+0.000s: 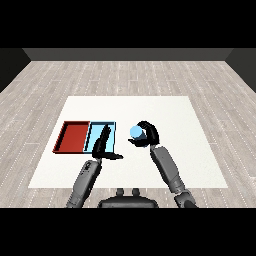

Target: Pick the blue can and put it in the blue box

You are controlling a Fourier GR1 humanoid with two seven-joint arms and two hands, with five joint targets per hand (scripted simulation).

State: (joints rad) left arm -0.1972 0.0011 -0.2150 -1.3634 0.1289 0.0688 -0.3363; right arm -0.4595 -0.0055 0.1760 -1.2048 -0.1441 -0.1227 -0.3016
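My right robot hand curls round the blue can, just right of the blue tray. So I carry leftward (the left robot hand, fingers straight, already lies over that tray).

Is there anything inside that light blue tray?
No can lies in the light blue tray; the blue can is in the right hand, right of it. The left hand, fingers straight, covers the tray's middle, so the floor beneath is hidden.
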